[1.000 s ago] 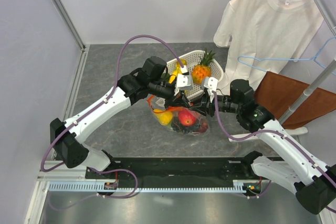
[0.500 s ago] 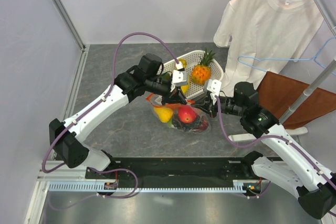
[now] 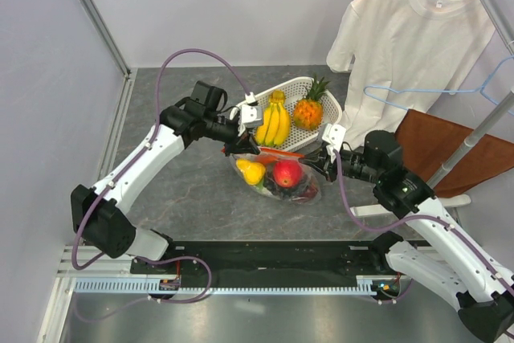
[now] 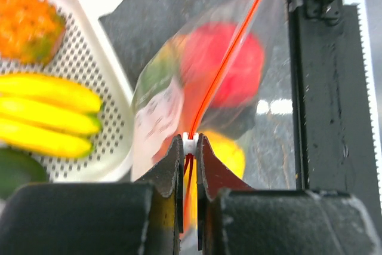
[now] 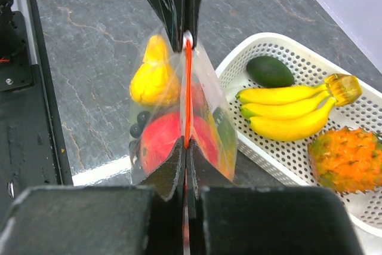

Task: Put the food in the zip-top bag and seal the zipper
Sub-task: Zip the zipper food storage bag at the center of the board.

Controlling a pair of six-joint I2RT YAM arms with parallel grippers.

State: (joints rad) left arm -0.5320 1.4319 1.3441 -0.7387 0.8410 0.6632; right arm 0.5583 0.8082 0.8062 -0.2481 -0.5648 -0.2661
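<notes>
Step in hand: sealing. Loading looks done. The zip-top bag is mid-counter, just on the near side of the white mesh basket, which sits toward the far edge. Inside it is the food: red round fruit, yellow piece, dark grapes, and something green behind the plastic.

Near the end of the bag's mouth toward the left arm, the left tool is all but closed, pinching the white slider. At the opposite end, the right tool is clamped fully on the red-orange zipper. The strip is stretched straight between the two with the bag hanging below it. I can't tell whether the bag's bottom touches the counter.

In the right wrist view the strip reads as one thin line across the whole span, so my guess is the track is closed up to the slider, which is still short of its end stop. Not certain, since the left wrist view blurs further up.

Next move, as I judge it:
- Pull the slider on to its end stop.
- Ease the tension.
- Lower the bag and release it close to the counter — it's floppy and the load is round, so it will likely slump and roll.

The bananas, pineapple and avocado lie in the basket. I can't say whether they belong in this bag.
</notes>
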